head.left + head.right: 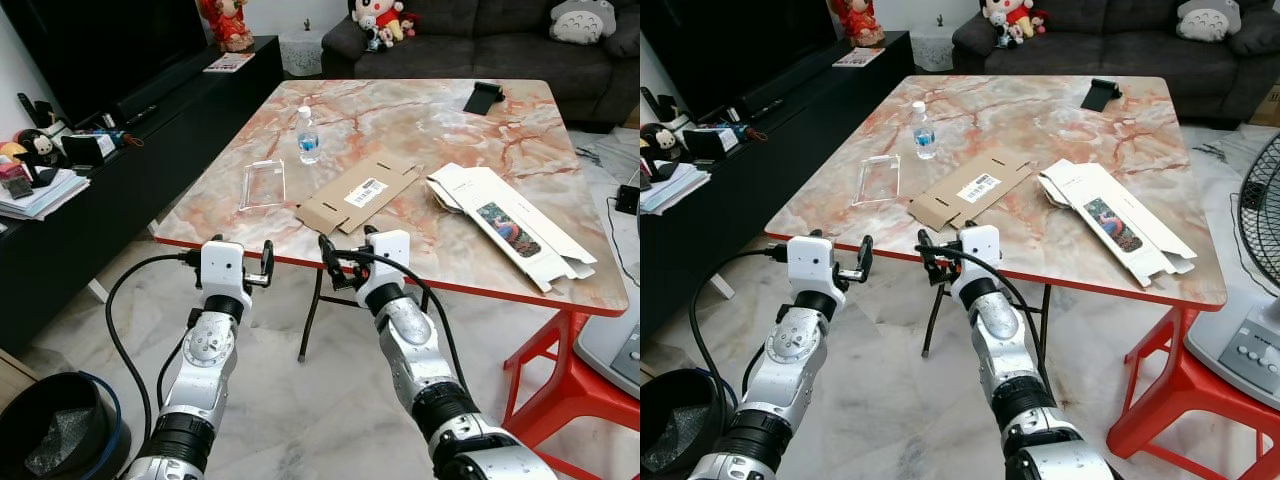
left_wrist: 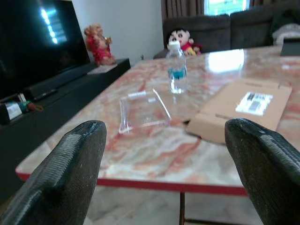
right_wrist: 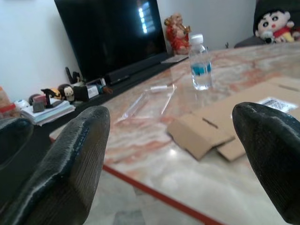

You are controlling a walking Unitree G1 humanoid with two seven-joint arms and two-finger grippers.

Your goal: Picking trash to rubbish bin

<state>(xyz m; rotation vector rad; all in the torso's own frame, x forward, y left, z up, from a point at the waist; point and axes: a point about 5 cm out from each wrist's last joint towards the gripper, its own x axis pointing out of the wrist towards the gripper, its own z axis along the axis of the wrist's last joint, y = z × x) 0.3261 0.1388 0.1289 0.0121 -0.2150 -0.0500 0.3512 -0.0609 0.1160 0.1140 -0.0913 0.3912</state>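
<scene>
On the marble table (image 1: 420,115) lie a clear plastic tray (image 1: 264,184), a small water bottle (image 1: 308,136) standing upright, a flattened brown cardboard box (image 1: 360,190) and a flattened white printed box (image 1: 505,225). Both arms are raised side by side just short of the table's near red edge. My left gripper (image 1: 255,265) is open and faces the clear tray (image 2: 143,110) and the bottle (image 2: 177,68). My right gripper (image 1: 335,260) is open too, higher than the table top and facing the brown cardboard (image 3: 201,133). Neither holds anything. A black rubbish bin (image 1: 50,425) stands on the floor at my lower left.
A black phone-like object (image 1: 483,97) lies at the table's far side. A low black TV console (image 1: 120,150) runs along the left, and a sofa (image 1: 480,40) stands behind the table. A red stool (image 1: 555,370) and a fan (image 1: 1255,230) stand at the right. Folding table legs (image 1: 312,310) are ahead.
</scene>
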